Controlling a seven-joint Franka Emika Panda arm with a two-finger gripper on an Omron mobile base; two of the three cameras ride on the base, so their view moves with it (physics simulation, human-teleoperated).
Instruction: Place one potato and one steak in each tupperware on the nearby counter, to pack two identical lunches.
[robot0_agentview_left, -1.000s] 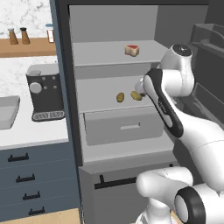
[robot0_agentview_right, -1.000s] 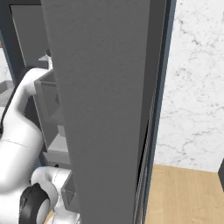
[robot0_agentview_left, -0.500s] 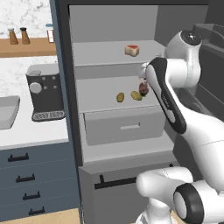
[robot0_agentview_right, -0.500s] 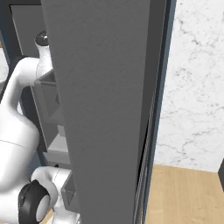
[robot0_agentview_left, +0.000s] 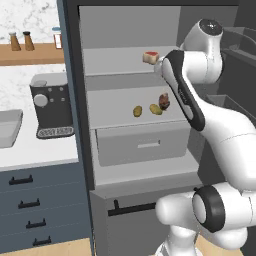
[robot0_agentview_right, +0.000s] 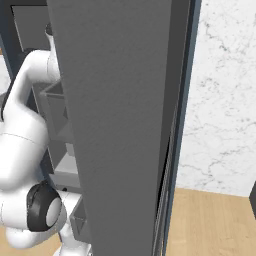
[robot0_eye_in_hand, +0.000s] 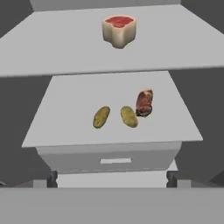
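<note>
Fridge shelf (robot0_eye_in_hand: 65, 127) carries two potatoes; nearer potato (robot0_eye_in_hand: 128, 116) lies at 12 o'clock from the wide, empty hand (robot0_eye_in_hand: 112, 177), long axis toward 11 o'clock.

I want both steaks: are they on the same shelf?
No, one steak sits on the top shelf, the other steak below beside the potatoes.

No readable text, label, brand or number on anything in view.
</note>
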